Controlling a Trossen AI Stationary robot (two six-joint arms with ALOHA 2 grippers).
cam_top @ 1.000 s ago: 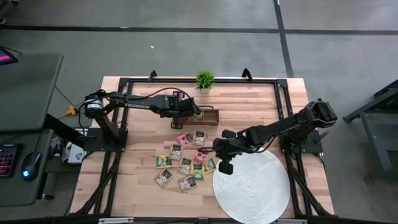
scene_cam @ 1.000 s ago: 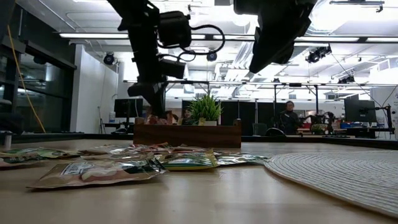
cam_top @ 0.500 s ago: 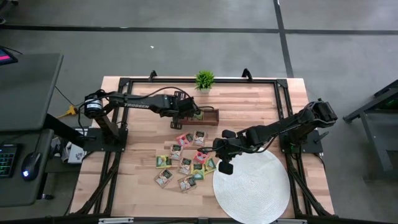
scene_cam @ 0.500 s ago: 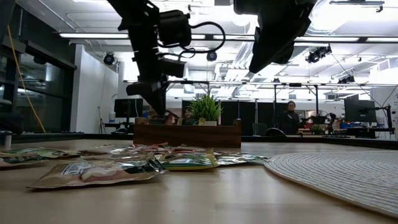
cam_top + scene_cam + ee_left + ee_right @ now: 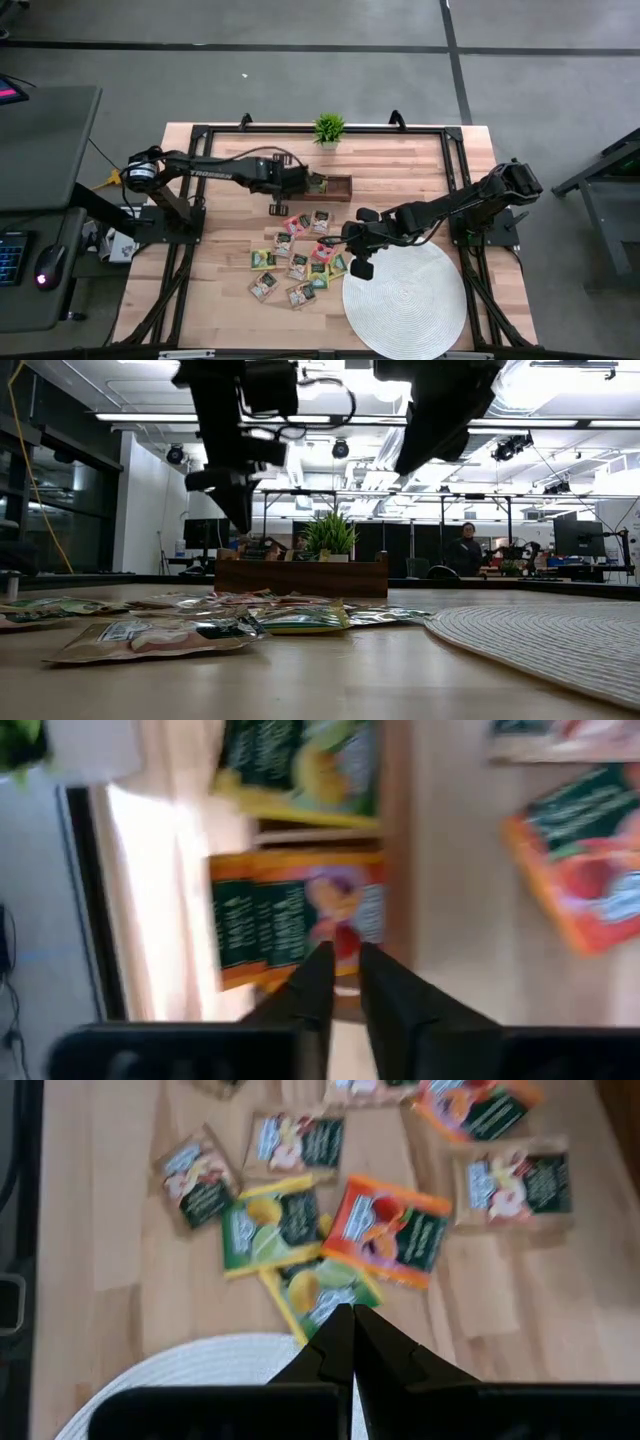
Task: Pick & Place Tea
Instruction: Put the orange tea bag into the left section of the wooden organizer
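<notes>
Our left gripper [image 5: 303, 184], fingers nearly together and empty, hangs by the wooden tray [image 5: 335, 187]; our right gripper [image 5: 350, 1342], closed empty, must open over the tea packets [image 5: 296, 255].

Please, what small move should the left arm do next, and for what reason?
Probably it should swing toward the scattered flat square tea packets and descend on one. The left gripper hangs at the left end of the dark wooden tray, its fingers nearly together with nothing between them, and packets already lie in the tray. The right gripper waits shut above the pile by the round white woven mat.
</notes>
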